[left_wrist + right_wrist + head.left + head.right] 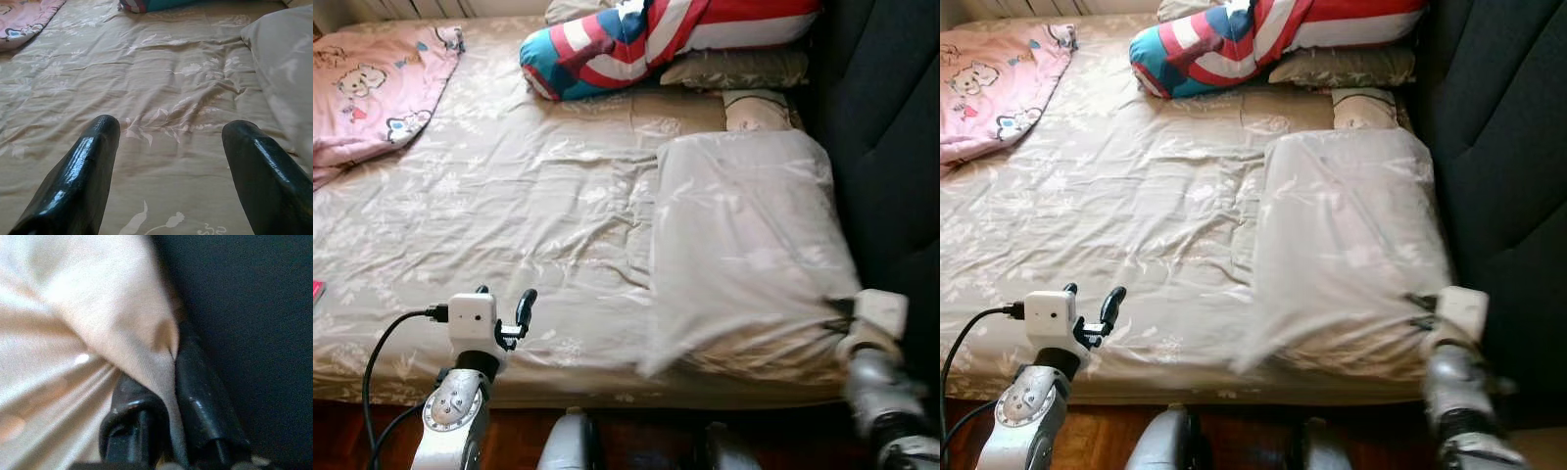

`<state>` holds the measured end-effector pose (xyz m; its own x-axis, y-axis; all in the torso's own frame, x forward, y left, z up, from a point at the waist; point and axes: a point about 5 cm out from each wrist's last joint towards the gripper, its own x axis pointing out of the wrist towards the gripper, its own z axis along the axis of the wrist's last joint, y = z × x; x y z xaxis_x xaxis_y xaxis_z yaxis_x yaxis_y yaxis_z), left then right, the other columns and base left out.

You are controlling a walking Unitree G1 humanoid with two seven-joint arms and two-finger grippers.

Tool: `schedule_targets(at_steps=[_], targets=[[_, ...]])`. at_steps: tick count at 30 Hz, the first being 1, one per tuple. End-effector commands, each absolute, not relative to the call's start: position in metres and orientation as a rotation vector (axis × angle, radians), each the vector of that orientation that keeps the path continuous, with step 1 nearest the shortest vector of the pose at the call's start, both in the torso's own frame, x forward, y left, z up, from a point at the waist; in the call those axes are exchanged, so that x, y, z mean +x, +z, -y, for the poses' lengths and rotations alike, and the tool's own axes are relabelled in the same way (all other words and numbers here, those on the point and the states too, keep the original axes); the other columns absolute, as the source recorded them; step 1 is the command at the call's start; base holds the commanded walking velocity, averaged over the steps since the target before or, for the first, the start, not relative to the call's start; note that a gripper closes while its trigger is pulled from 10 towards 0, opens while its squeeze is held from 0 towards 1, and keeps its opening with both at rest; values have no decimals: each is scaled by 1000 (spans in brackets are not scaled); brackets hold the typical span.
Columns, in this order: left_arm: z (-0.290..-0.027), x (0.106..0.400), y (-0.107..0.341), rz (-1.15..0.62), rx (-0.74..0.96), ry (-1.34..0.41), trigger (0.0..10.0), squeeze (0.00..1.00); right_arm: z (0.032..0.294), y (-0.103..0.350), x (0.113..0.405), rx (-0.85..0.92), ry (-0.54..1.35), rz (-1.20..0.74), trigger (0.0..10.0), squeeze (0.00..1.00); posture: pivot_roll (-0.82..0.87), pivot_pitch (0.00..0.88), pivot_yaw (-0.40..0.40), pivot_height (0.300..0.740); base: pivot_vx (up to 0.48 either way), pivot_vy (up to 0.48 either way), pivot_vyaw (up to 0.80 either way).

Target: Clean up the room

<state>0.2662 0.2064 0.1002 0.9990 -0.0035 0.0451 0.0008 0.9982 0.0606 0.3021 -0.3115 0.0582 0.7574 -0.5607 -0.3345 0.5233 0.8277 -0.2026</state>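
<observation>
One soft, light pillow (744, 245) lies on the bed's (509, 215) right side; the right hand (172, 382) pinches its near corner, a sound grip. The left hand (171, 161) hovers spread.

Seen by both head cameras from above the side of the bed (509, 196), facing forward and down, the right eye shifted a little sideways, sharing the sheet, the beige pillow (744, 245), the striped pillow (1263, 39) and the pink blanket (372, 78). Looks from the left wrist low along the spread fingers (83, 176) of the left gripper (504, 308), across the sheet ahead of it. Sits very near at the right wrist, against pillow fabric pinched by the right gripper (168, 396), the dark headboard (254, 308) just beyond.
</observation>
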Motion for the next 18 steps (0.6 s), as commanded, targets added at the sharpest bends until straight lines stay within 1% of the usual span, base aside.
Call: schedule_targets(at_steps=[1,2,4,5,6,7,8,14,16,18], targets=[[-209,264,95,29,67,8,10000,0,332,81,303,-106,-718,-296,0,0,-4,152,2,662,0,0,0],[-210,264,94,29,67,8,10000,0,337,90,304,-118,-751,-267,0,0,-4,152,2,662,0,0,0],[-210,264,94,29,67,8,10000,0,339,92,305,-120,-759,-260,0,0,-4,155,1,662,0,0,0],[-210,264,93,27,65,8,10000,0,341,96,307,-152,-766,-260,0,0,-5,158,2,662,0,0,0],[-209,264,92,26,64,6,10000,0,340,96,308,-156,-765,-262,2824,0,-6,159,2,662,0,0,0],[-209,264,92,26,64,6,10000,0,340,96,308,-156,-765,-262,2824,0,-6,159,2,662,0,0,0],[-207,264,91,24,63,3,10000,0,334,93,309,-156,-754,-275,10000,0,-3,162,3,662,0,0,0],[-207,262,89,15,63,-3,10000,0,314,73,308,-95,-696,-336,10000,0,0,165,5,662,0,0,0],[-207,262,89,12,64,-4,10000,0,303,61,306,-51,-663,-378,10000,0,6,166,5,662,0,0,0],[-207,262,89,12,64,-4,10000,0,299,56,305,-38,-660,-395,10000,0,7,166,5,662,0,0,0]])
